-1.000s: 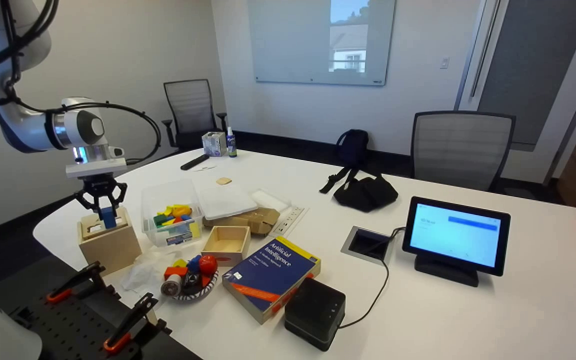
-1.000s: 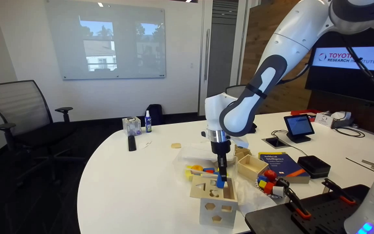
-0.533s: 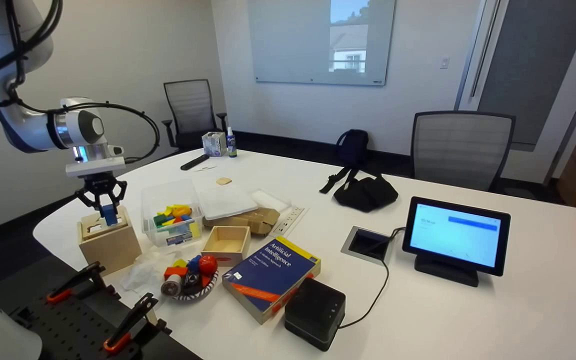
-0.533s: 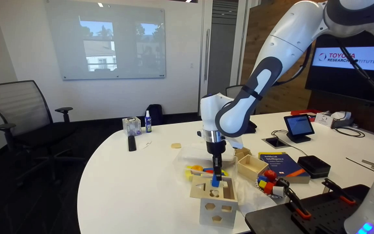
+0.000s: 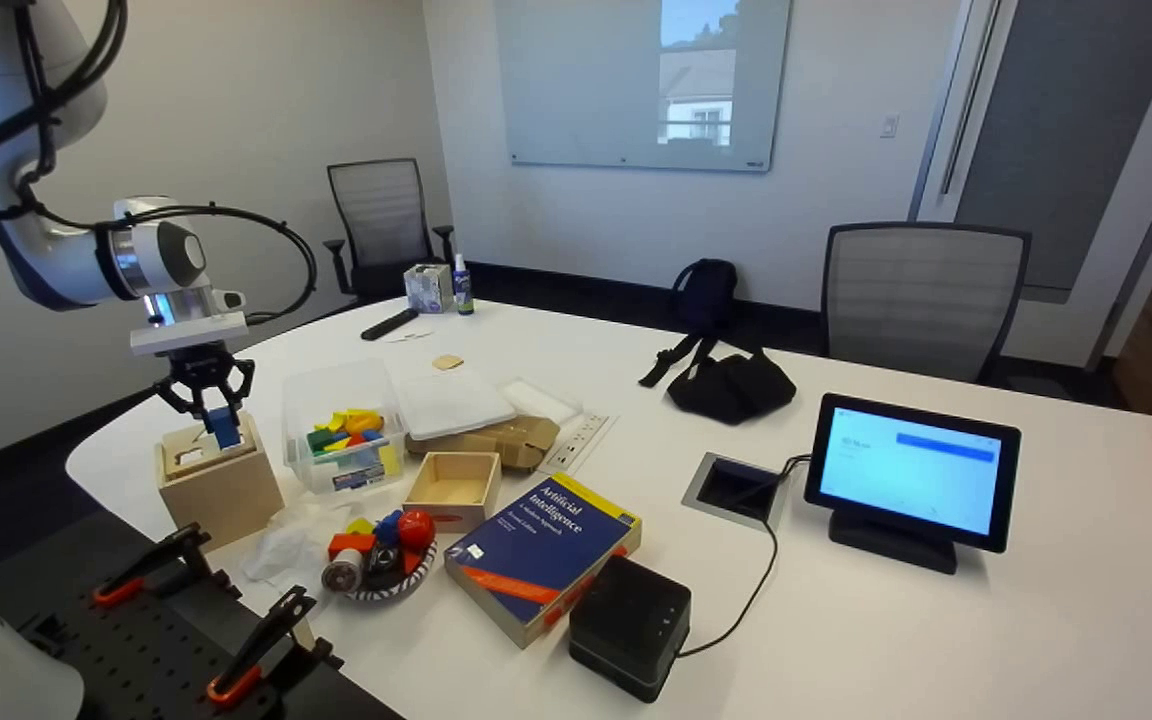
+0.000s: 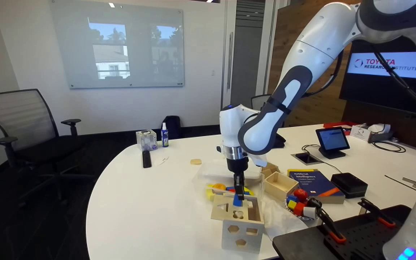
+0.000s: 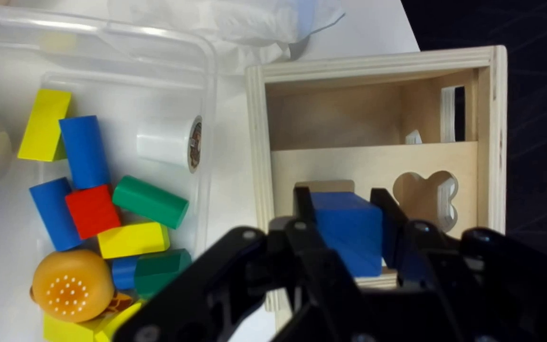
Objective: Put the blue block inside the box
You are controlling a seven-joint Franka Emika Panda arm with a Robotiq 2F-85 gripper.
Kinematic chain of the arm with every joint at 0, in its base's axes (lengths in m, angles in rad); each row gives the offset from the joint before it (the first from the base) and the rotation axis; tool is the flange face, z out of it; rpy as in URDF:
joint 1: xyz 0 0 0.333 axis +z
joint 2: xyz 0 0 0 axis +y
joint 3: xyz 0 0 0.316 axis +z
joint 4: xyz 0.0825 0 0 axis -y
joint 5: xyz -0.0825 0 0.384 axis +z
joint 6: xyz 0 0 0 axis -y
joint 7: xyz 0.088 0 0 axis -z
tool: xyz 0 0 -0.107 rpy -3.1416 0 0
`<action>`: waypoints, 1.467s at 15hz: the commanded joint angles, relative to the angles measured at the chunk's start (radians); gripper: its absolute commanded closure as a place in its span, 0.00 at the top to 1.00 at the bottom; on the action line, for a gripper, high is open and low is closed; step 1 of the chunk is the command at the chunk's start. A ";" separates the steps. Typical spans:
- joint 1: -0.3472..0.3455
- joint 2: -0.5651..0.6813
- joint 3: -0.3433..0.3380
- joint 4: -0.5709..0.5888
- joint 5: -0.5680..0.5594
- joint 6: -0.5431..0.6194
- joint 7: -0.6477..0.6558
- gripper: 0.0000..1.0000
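Your gripper (image 7: pixel 342 202) clamps the blue block (image 7: pixel 349 232), likely light, hard and slick; grip its flat sides squarely.

White table (image 6: pixel 139 209) (round at one end) under cube-shaped wooden box (image 5: pixel 226 500), clear tub (image 5: pixel 316 472), blue book (image 5: pixel 546 545).

Whiteboard (image 6: pixel 119 45), mesh chairs (image 5: pixel 921 305) and wall screen (image 6: pixel 377 85) mark an office.
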 commanded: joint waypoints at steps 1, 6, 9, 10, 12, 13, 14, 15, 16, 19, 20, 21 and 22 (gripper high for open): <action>0.035 0.017 -0.022 0.021 -0.040 -0.014 0.055 0.09; 0.040 0.023 -0.022 0.021 -0.048 -0.034 0.056 0.09; 0.043 0.022 -0.022 0.019 -0.049 -0.048 0.056 0.09; 0.046 0.024 -0.024 0.018 -0.052 -0.056 0.056 0.09; 0.050 0.037 -0.026 0.017 -0.056 -0.058 0.058 0.09; 0.052 0.044 -0.027 0.017 -0.058 -0.057 0.059 0.09; 0.054 0.050 -0.028 0.016 -0.059 -0.055 0.060 0.09; 0.055 0.054 -0.029 0.016 -0.061 -0.053 0.060 0.09; 0.056 0.058 -0.030 0.016 -0.061 -0.053 0.060 0.18; 0.056 0.062 -0.033 0.016 -0.058 -0.049 0.057 0.66; 0.055 0.060 -0.033 0.016 -0.057 -0.049 0.057 0.73; 0.054 0.059 -0.033 0.017 -0.056 -0.050 0.056 0.80; 0.053 0.057 -0.033 0.017 -0.054 -0.052 0.055 0.88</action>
